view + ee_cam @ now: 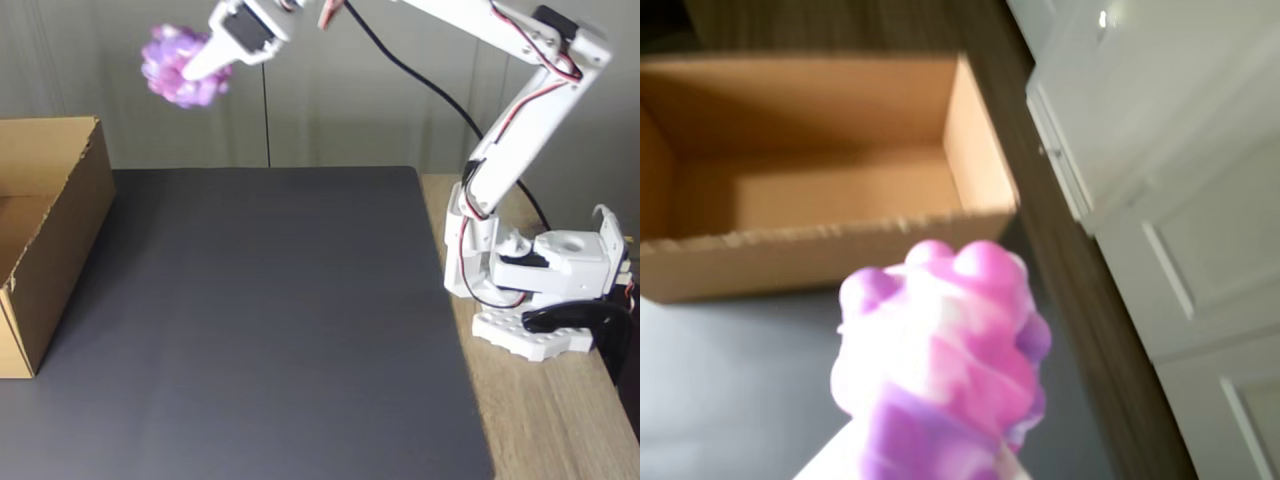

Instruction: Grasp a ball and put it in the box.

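High above the worktop (270,320), the ball (178,66) hangs in the air, pink and purple, knobbed all over. Fixed view puts it up and to the right of the box (45,230), not yet over the opening. Wrist view: ball (945,365) fills the lower middle, box (820,175) beyond it, open top facing the camera, inside bare as far as can be seen.

Risks, as judged from here:
- Early release. Ball is short of the box's near wall; let go now and it lands on the dark mat, and a knobbed rubbery ball would likely bounce or roll off.
- Height. A drop from this high, even over the opening, could bounce back out or clip the cardboard rim.
- Grip. Only the right-hand side of the ball appears pinched; a jerk in the swing might squeeze it free.

End effector (205,65): clenched on the ball, white jaws closed narrow against its right-hand side in the fixed view. Touches nothing else. Arm (520,110) stretched far out from its base (540,290) at the worktop's right edge.
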{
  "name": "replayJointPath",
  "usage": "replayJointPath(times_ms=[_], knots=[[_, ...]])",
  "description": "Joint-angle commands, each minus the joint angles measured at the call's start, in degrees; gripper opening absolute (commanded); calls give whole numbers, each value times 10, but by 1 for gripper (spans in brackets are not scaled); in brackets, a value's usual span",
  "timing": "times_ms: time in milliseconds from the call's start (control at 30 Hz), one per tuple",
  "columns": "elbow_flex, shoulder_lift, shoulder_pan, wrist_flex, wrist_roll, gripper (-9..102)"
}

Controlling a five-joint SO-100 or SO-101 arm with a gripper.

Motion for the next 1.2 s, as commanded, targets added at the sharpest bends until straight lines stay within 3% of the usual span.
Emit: replayJointPath(times_ms=[0, 633, 1167], knots=[[-92, -27, -20, -5, -1, 7], [-633, -439, -154, -22, 3, 8], [-637, -598, -120, -247, -15, 10]])
